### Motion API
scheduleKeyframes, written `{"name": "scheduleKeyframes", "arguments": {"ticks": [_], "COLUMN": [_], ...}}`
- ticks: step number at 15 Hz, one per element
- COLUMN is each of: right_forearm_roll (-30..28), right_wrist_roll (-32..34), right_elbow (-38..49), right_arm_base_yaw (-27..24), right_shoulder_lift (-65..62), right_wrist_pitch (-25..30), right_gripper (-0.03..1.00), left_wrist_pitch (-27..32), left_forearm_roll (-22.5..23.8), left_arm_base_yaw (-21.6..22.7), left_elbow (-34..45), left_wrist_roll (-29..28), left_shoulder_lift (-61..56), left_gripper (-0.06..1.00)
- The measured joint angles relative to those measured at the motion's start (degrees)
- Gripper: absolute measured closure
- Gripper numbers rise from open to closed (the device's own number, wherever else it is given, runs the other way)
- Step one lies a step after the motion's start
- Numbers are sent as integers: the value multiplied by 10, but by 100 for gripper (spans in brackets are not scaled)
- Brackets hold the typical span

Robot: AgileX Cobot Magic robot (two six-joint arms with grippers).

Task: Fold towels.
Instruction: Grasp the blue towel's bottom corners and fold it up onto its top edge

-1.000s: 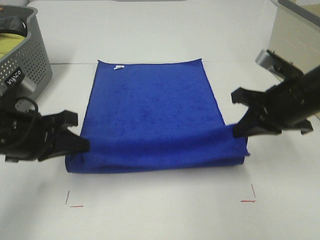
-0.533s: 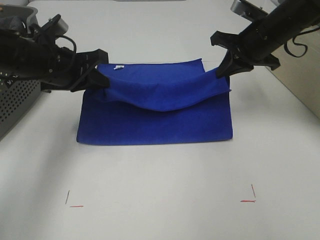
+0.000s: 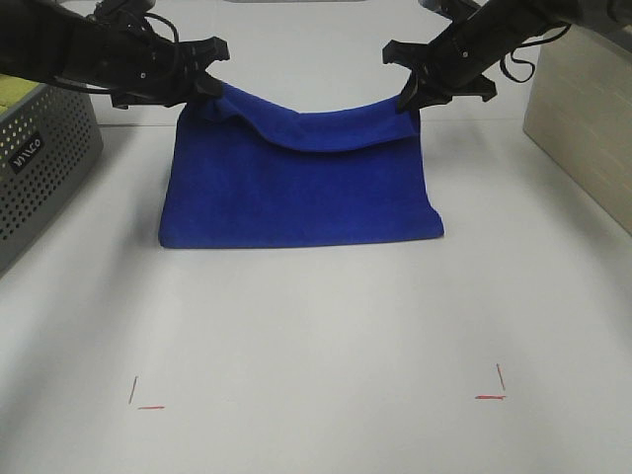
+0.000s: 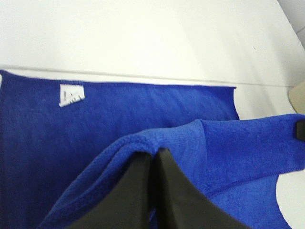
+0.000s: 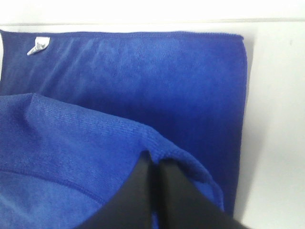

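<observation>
A blue towel [image 3: 301, 188] lies on the white table, its near edge lifted and carried to the far side. My left gripper [image 3: 209, 91] is shut on the towel's left corner at the far left of it. My right gripper [image 3: 407, 99] is shut on the right corner at the far right. The held edge sags between them above the lower layer. In the left wrist view the shut fingers [image 4: 164, 186] pinch a blue fold [image 4: 157, 138], with a white label [image 4: 70, 94] on the layer below. In the right wrist view the fingers [image 5: 143, 186] pinch the blue hem [image 5: 167, 148].
A grey perforated basket [image 3: 39, 163] with something yellow inside stands at the left edge. A beige box [image 3: 583, 109] stands at the right. Red corner marks [image 3: 143, 400] [image 3: 492, 388] are on the table near the front.
Both grippers have carried the towel's near edge up and away to the far edge, doubling the towel over. The fold line has shifted farther back on the table.
</observation>
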Motion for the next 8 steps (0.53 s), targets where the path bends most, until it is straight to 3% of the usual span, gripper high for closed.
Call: {"name": "scheduleKeyframes", "arguments": {"ticks": [3, 8], "right_forearm_roll": [-9, -15], "right_wrist_roll": [3, 3], "right_elbow": [-88, -103], "right_arm_base_yaw": [0, 0], "right_shoulder_lift": [69, 113], "right_wrist_pitch": [-9, -68], "right_gripper": [97, 96], "left_wrist_pitch": [-25, -50], "left_forearm_roll": [4, 28], "left_arm_base_yaw": [0, 0], "left_elbow": [-80, -152], "left_wrist_roll": [6, 15], "left_shoulder_lift": [62, 146], "left_gripper": [93, 91]}}
